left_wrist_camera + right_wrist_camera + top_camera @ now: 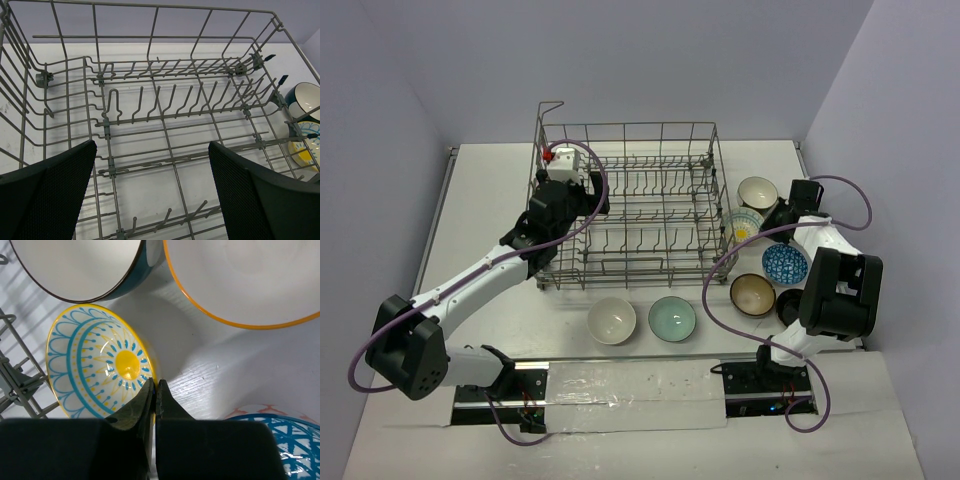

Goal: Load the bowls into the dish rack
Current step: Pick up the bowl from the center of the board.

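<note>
The grey wire dish rack [630, 127] stands at the back centre with nothing in it. My left gripper [588, 200] hangs open inside its left end; in the left wrist view [152, 170] only tines and wire [165, 120] lie between the fingers [60, 190]. My right gripper [761, 226] is right of the rack, shut on the rim of a yellow-and-blue patterned bowl [100, 360], which also shows in the top view [743, 226]. A cream bowl [612, 320] and a pale green bowl [672, 319] sit in front of the rack.
Right of the rack are a dark-rimmed white bowl [757, 192], a blue patterned bowl [785, 264], a tan bowl [752, 294] and a black bowl [790, 305]. An orange-rimmed white bowl [245, 275] lies close to the right gripper. The rack's wire side [15, 375] is just left of the held bowl.
</note>
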